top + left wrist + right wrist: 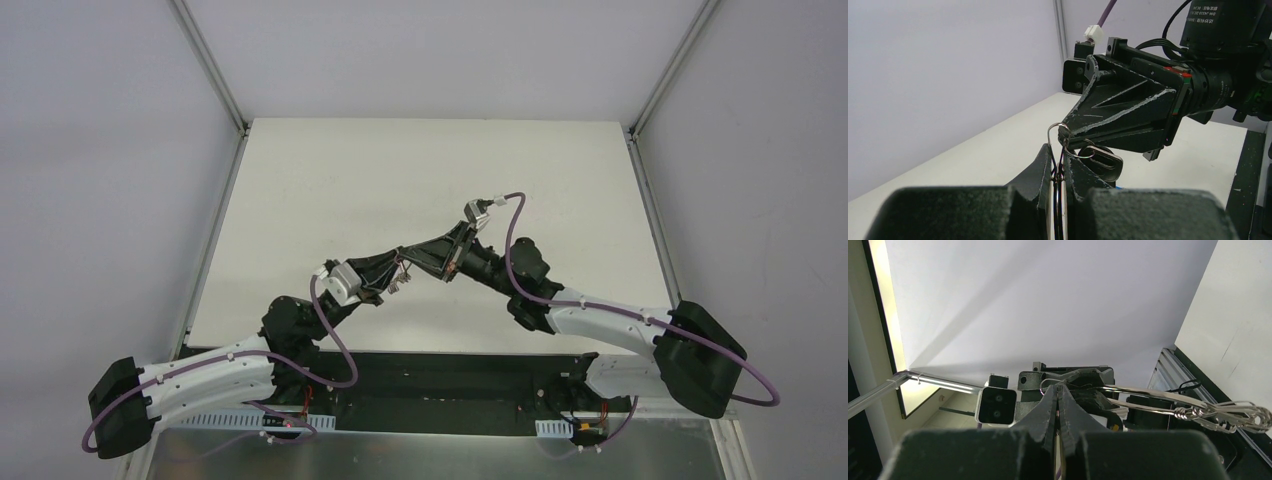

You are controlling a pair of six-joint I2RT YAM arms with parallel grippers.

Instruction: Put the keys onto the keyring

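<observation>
The left claw point(1058, 159) is closed down to a thin slit and grips the keyring point(1148, 390), whose wire stands up between its fingers and bends into a small loop just above them. The right claw point(1059, 389) is fully closed, its tip touching that loop; I cannot tell whether it pinches the wire. In the right wrist view the ring's long axis runs from the fingertips toward the right edge of the frame, ending at the small metal piece point(1218, 416). The black key point(1105, 162) hangs just under the right claw, head toward the lower right, apparently on the wire. From above, both claws meet tip to tip over the lower middle of the worktop point(420, 170), with bare white surface toward the top of the frame and to either side.
</observation>
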